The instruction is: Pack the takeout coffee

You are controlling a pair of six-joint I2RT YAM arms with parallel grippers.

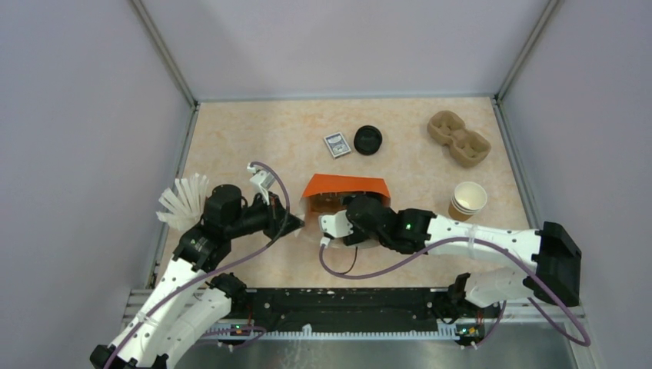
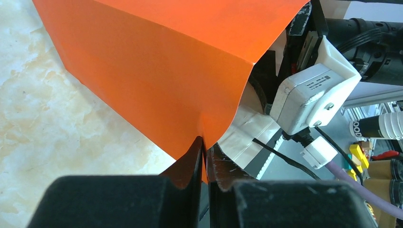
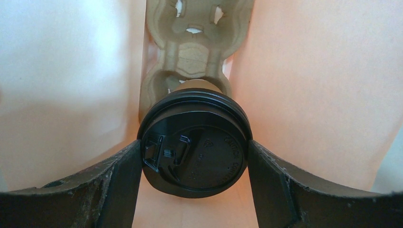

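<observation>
beige marbled counter enclosed by pale lilac walls. left gripper clenched on the orange bag edge. right gripper grasps the lidded coffee inside the bag, above a carrier. spare lid and cup stack stand beyond.

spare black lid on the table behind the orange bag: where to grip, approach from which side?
Come straight down and pinch across the outer rim of the black lid. It lies flat and low on the table, so a side approach would likely find little wall to hold. Close along the near-far line, not left-right: the small card lies close on its left.
</observation>
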